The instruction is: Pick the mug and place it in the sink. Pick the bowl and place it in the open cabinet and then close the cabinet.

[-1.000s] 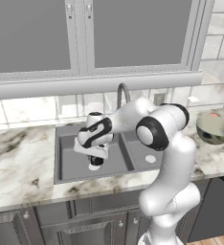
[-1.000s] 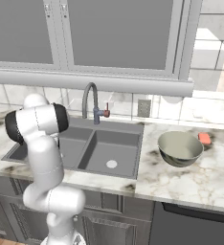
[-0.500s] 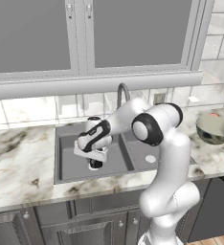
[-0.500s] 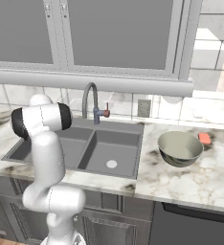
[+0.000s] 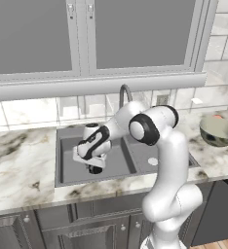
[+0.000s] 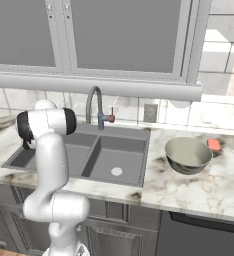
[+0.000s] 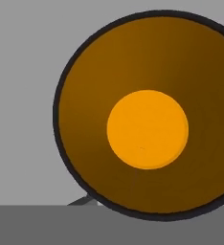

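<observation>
The gripper [image 5: 93,167] is held low inside the left basin of the sink [image 5: 67,168], pointing down, with its jaws narrowed on the rim of the mug [image 5: 95,169]. The mug hangs directly under the gripper, just above or on the basin floor; contact with the floor cannot be told. In the hand view the mug [image 7: 147,115] is seen from straight above, its orange inside and dark rim right below the gripper, with plain grey basin floor around it.

The divider between the basins lies just beside the gripper on its right, and the second basin with its round drain [image 6: 117,171] lies beyond it. The faucet [image 6: 95,105] rises behind the gripper at the back edge of the sink. The bowl [image 6: 188,155] stands well apart to the gripper's right on the marble tabletop [image 6: 199,187], with a small red thing [image 6: 213,144] just beside it. Frosted-glass cabinets [image 5: 135,34] hang above the gripper.
</observation>
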### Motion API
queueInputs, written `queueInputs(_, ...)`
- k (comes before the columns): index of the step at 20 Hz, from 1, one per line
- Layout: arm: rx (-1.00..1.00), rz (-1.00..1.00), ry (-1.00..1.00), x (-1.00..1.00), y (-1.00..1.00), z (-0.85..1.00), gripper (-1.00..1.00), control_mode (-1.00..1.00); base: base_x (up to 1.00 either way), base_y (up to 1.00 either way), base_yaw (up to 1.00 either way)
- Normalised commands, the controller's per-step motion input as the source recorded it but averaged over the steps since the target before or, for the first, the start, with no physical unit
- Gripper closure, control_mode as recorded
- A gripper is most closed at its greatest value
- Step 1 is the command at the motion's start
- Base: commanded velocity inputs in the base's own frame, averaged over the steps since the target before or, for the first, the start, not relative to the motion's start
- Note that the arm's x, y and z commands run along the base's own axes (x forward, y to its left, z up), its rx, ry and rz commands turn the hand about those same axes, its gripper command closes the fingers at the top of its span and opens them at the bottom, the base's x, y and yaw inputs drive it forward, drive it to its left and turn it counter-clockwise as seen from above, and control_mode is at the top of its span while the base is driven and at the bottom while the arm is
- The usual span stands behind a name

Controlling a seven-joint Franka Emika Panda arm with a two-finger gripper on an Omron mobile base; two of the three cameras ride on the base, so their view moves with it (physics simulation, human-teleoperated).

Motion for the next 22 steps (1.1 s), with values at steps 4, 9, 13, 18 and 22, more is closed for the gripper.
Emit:
queueInputs(4, -0.09, 0.0, -0.08, 0.14, 0.13, -0.15, 1.0, -1.0, 0.0, 0.0, 0.0)
queueInputs(9, -0.11, 0.0, -0.11, 0.13, 0.14, -0.16, -1.0, -1.0, 0.0, 0.0, 0.0)
queueInputs(13, -0.08, 0.0, -0.12, -0.24, -0.1, 0.0, -1.0, -1.0, 0.0, 0.0, 0.0)
queueInputs(18, -0.04, 0.0, -0.04, -0.22, -0.39, 0.17, -1.0, -1.0, 0.0, 0.0, 0.0)
queueInputs(22, 0.0, 0.0, 0.0, -0.01, -0.44, 0.27, -1.0, -1.0, 0.0, 0.0, 0.0)
